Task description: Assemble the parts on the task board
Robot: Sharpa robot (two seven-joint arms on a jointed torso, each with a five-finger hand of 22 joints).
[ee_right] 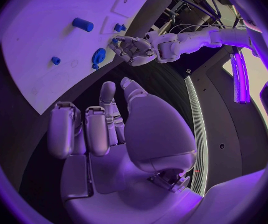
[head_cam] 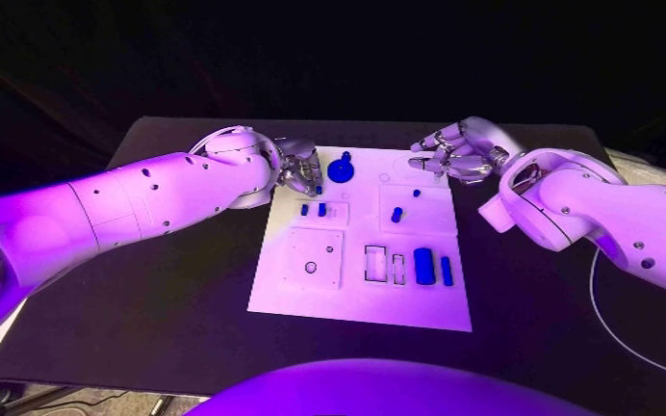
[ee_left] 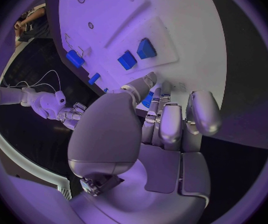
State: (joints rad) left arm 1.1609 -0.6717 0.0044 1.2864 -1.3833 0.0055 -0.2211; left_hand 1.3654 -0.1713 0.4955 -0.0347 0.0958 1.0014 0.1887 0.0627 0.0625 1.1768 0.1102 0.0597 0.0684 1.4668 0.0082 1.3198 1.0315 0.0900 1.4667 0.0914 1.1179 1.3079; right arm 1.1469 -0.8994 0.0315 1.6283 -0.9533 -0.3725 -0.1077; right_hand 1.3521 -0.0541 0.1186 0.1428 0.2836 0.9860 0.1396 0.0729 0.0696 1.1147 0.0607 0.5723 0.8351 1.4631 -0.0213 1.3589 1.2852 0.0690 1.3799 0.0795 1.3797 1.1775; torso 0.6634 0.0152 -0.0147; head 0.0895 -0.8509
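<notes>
1. The board (head_cam: 364, 243) lay in the middle of the table (head_cam: 166, 320), and I'd use it as the landmark for everything else.
2. The left hand (head_cam: 294, 173) was at the board's far left corner, just over the edge. In the left wrist view, its fingers (ee_left: 171, 124) were curled in around a small blue part (ee_left: 148, 99), pinched against the thumb as far as I could tell.
3. The right hand (head_cam: 451, 158) hovered at the board's far right corner. Its fingers (ee_right: 87, 129) were spread loosely, and it had nothing in them.
4. The rest of the parts were all on the board: a round knob piece (head_cam: 342, 169) near the far edge, two short pegs (head_cam: 314, 210) on the left side, two pegs on the right panel, and a pair of longer blocks (head_cam: 433, 268) toward the near right.
5. Beside those blocks, a couple of rectangular slots (head_cam: 376, 262) looked unfilled, and so did a small round hole (head_cam: 311, 267) on the near left panel.
6. My read is that this was still early to mid task. Most pieces looked loose rather than seated, so there was plenty left, starting with placing whatever the left hand had.
</notes>
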